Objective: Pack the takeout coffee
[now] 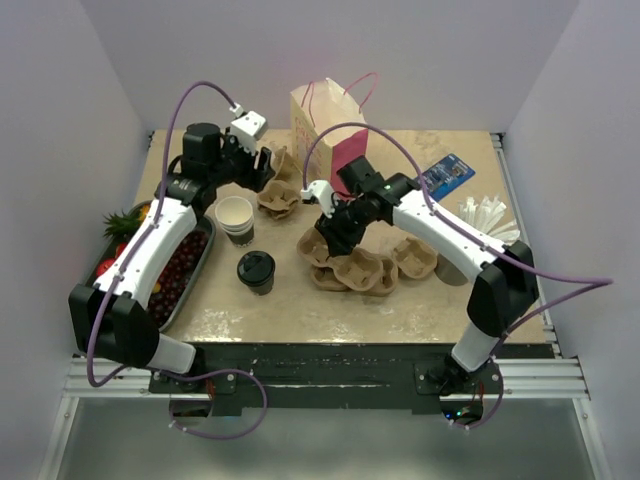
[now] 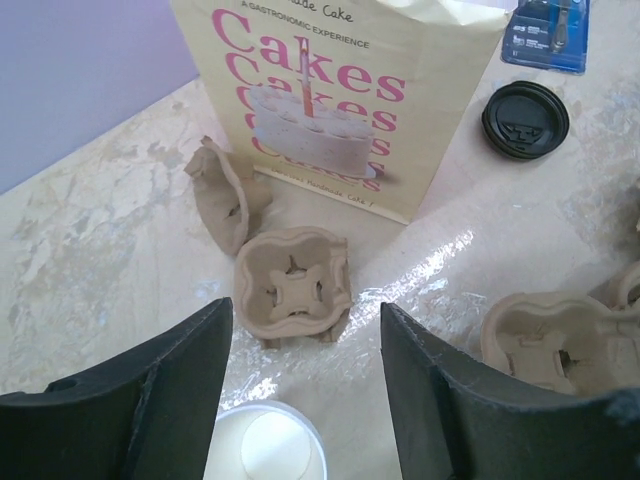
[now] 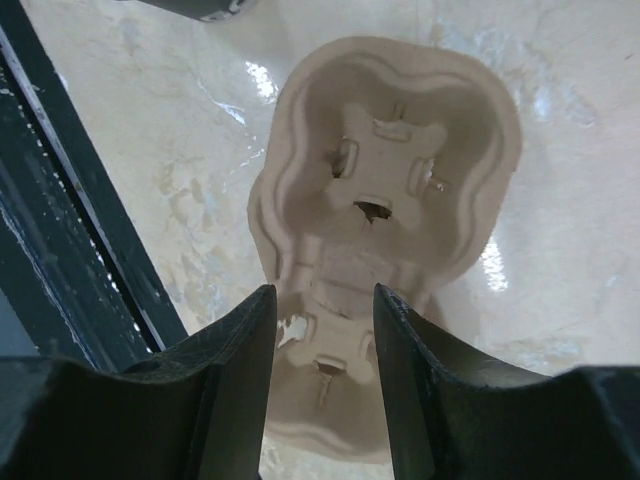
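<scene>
Left claw point(image 2: 305, 330), right claw point(image 3: 322, 300), one takeout coffee point(image 1: 256, 270), one bag point(image 1: 322, 118)

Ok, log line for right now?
left fingers: open, empty | right fingers: open above pulp cup carrier | takeout coffee: lidded, upright on table, not packed | Cakes bag: standing at rear

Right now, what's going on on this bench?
The coffee isn't packed yet. The takeout coffee, lid on, stands on the table beside the stacked cups, and neither arm is at it. The left gripper is open above a pulp cup carrier in front of the Cakes bag. The right gripper is open too, straddling a second carrier. I can't tell whether it touches.
</scene>
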